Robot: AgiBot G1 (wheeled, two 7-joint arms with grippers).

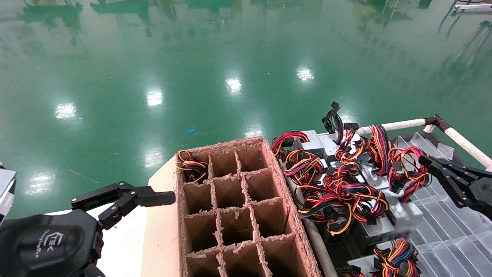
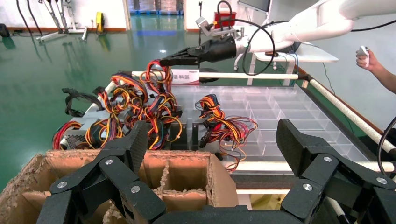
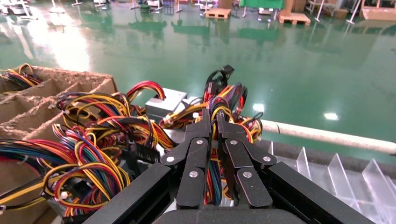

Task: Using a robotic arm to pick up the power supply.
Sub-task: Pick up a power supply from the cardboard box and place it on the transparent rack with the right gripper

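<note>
A: Where's your black two-finger right gripper (image 1: 426,161)?

B: Right of frame, pinched nearly closed around the red-yellow wire bundle (image 1: 407,169), not the grey metal power supply box (image 1: 378,226) centre-right. Reopen, then aim lower.

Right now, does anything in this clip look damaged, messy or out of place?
Yes. The cardboard divider box has ragged, crumbling edges, and one far-left cell holds only a wire bundle. Beside it, the power supplies lie heaped in the clear tray, their wires tangled together. The right gripper is closed at those wires.
</note>
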